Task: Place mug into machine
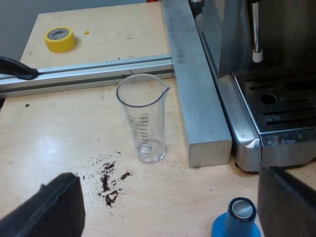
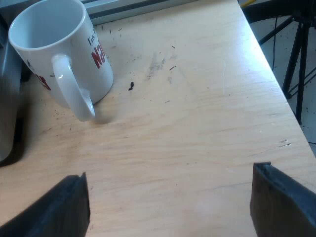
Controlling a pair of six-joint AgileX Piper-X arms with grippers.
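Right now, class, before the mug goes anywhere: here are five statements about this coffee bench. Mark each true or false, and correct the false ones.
1. The white ceramic mug with red lettering stands upright on the pale wooden table. True.
2. The right pincer is shut on the mug's handle. False: it is open and apart from the mug.
3. The clear plastic measuring glass lies on its side. False: it stands upright.
4. Beside that glass, dark coffee grounds lie scattered on the table. True.
5. The left pincer grips the blue tamper. False: it is open, and the tamper stands free near one finger.
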